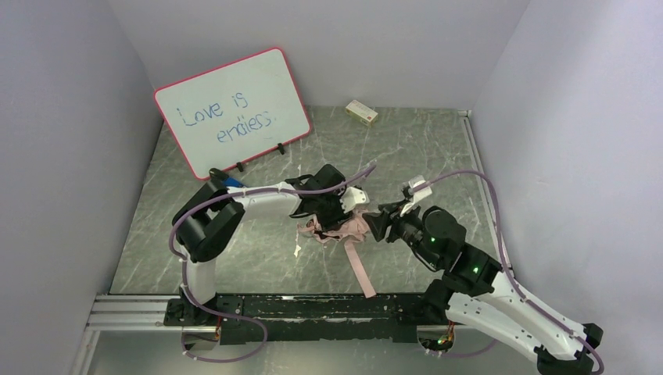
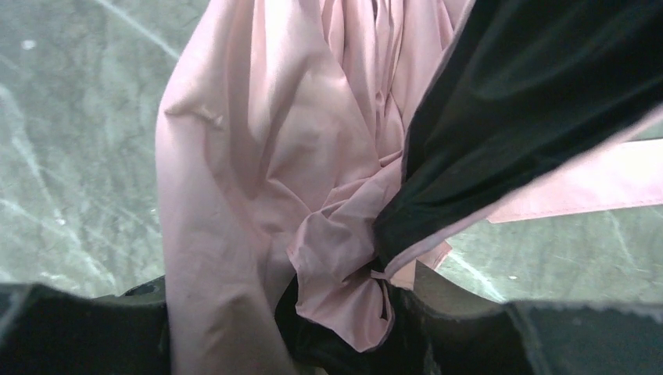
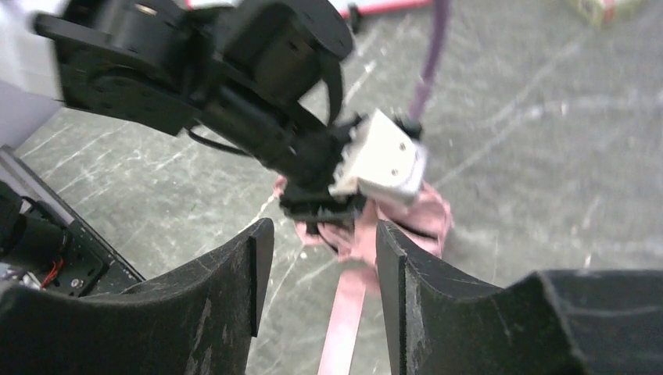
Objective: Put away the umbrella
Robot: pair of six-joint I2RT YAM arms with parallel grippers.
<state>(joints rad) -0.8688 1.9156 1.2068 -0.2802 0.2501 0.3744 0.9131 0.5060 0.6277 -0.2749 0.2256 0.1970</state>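
Note:
The umbrella (image 1: 338, 226) lies collapsed in a crumpled heap at mid-table, pale pink outside with black lining showing. Its pink strap (image 1: 361, 273) trails toward the near edge. My left gripper (image 1: 331, 216) comes down on the heap from the left. In the left wrist view its jaws (image 2: 336, 328) are shut on a bunch of pink and black canopy (image 2: 258, 156). My right gripper (image 1: 374, 223) sits just right of the heap, pointing at it. In the right wrist view its jaws (image 3: 322, 234) are open and empty, with the strap (image 3: 348, 312) on the table beneath them.
A pink-framed whiteboard (image 1: 234, 109) leans against the back-left wall. A small cardboard box (image 1: 361, 112) lies at the back edge. Grey walls close in three sides, and a black rail (image 1: 313, 306) runs along the near edge.

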